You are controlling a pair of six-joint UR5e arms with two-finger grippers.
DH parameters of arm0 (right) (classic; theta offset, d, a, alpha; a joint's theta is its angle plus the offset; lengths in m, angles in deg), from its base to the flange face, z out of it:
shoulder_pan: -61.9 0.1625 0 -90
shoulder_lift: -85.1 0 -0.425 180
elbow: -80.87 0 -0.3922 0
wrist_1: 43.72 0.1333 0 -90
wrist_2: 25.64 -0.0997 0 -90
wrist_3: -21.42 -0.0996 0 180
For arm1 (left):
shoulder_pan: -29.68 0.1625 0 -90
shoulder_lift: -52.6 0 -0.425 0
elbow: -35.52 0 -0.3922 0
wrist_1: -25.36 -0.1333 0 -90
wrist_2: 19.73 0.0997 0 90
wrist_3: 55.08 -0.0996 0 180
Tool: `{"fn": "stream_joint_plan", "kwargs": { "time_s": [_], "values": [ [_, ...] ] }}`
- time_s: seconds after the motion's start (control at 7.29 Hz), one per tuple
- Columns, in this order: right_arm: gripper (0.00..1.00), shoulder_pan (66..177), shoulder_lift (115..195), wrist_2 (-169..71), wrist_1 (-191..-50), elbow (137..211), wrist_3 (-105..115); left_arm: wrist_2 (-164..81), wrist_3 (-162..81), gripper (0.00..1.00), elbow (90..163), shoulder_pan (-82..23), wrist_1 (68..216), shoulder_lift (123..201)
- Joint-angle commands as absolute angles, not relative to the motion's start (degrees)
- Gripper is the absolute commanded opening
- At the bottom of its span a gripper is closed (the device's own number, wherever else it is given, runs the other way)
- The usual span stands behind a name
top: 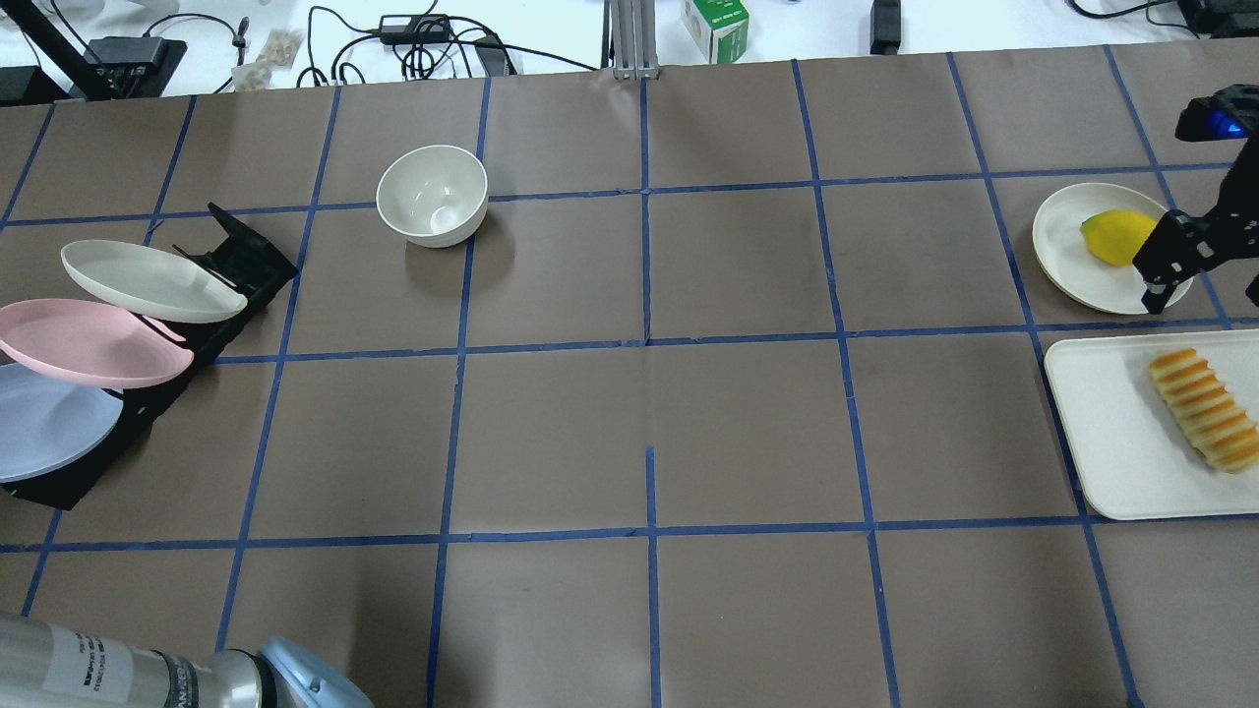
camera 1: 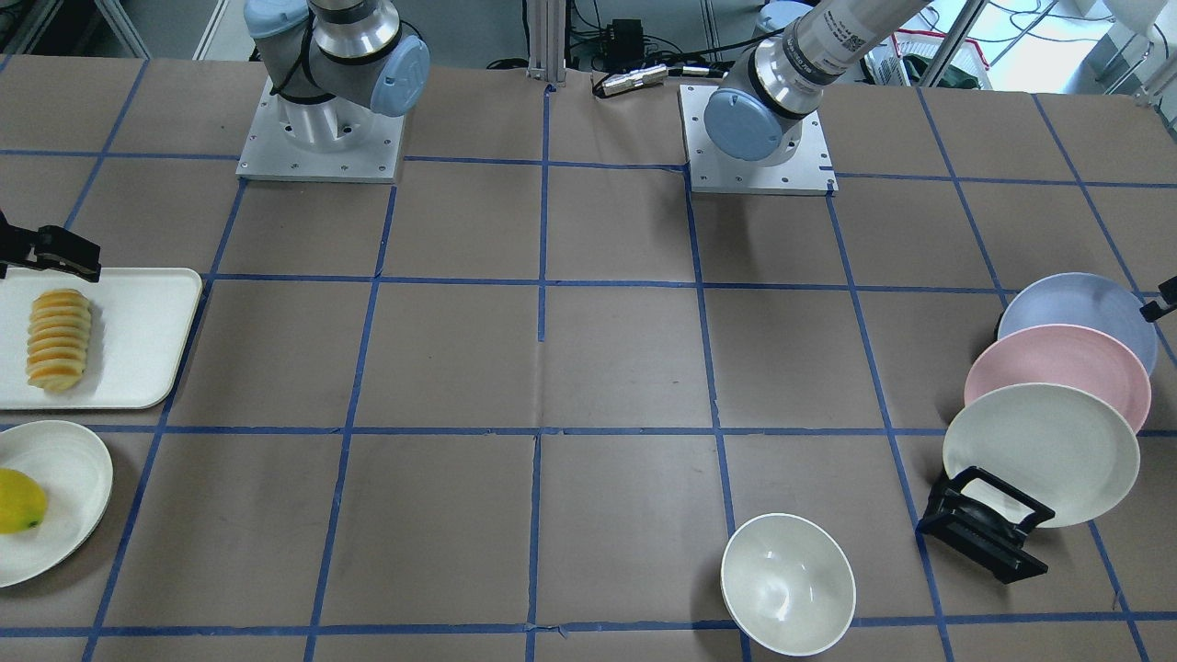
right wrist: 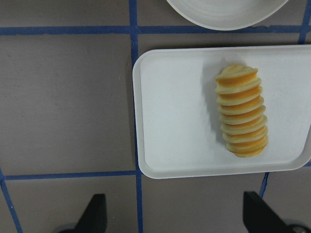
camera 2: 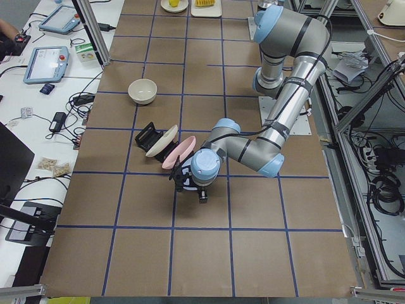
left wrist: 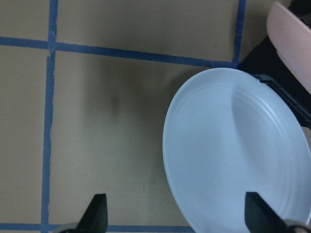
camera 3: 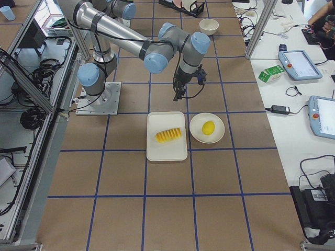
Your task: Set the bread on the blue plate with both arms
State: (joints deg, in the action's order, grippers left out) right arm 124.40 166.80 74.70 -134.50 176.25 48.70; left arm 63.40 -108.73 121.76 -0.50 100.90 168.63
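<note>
- The bread [right wrist: 240, 110] lies flat on a white tray [right wrist: 175, 121] at the right end of the counter, toward the tray's outer side.
- The right fingers [right wrist: 95, 211] hang above that end, spread wide with nothing between them and clear of the bread.
- The blue plate [left wrist: 233, 155] leans in a black rack [top: 236, 258] at the left end of the counter, in the slot nearest the robot.
- The left fingers [left wrist: 97, 213] are above the left end just beside the rack. They are also wide apart and grip nothing, and the blue plate's rim shows below one of them.
- A pink plate [top: 89, 344] leans in the next slot, and a cream plate [top: 148, 280] in the one nearest the far edge.
- A white bowl [top: 433, 195] stands upright toward the far edge, left of the middle.
- A lemon [top: 1116, 236] sits on a small plate [top: 1062, 246] at the right end, between the tray and the far edge.
</note>
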Motion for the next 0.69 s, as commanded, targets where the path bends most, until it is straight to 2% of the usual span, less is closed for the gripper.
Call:
{"fn": "stream_joint_plan", "kwargs": {
  "time_s": [0.0,0.41,0.55],
  "values": [
    [1.00,123.3,165.8,74.7,-138.0,176.6,56.5,62.1,-108.3,1.00,122.4,-0.5,100.8,171.2],
    [1.00,121.6,165.6,73.9,-141.8,176.6,62.2,62.4,-106.1,1.00,122.4,-0.5,100.9,172.4],
    [1.00,120.5,165.2,73.7,-141.8,176.7,64.2,62.5,-105.1,0.94,122.4,-0.5,101.6,172.4]
  ]
}}
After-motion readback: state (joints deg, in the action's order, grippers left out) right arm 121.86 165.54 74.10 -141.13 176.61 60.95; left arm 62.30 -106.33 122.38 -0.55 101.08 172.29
